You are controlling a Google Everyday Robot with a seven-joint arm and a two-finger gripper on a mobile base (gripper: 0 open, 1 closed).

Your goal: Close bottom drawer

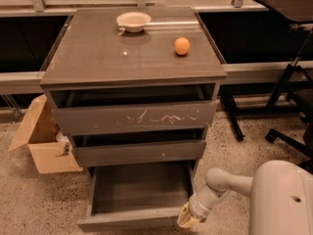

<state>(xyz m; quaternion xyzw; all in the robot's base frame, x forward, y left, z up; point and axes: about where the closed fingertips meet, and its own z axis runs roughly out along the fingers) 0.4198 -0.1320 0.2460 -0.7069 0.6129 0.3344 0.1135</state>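
Observation:
The bottom drawer [138, 196] of the grey-brown cabinet is pulled well out, showing its grey inside. Its plain front panel [128, 221] sits near the bottom of the camera view. My gripper [187, 219] hangs off the white arm at the panel's right end, close against the drawer's front right corner. Above it are the middle drawer front with a tiny white speck [139, 152] and the top drawer front with white scratches [134, 117].
A white bowl [133, 21] and an orange [182, 46] rest on the cabinet top [98, 58]. An open cardboard box [41, 141] stands on the floor to the left. A black chair base [288, 131] and a stand leg are to the right.

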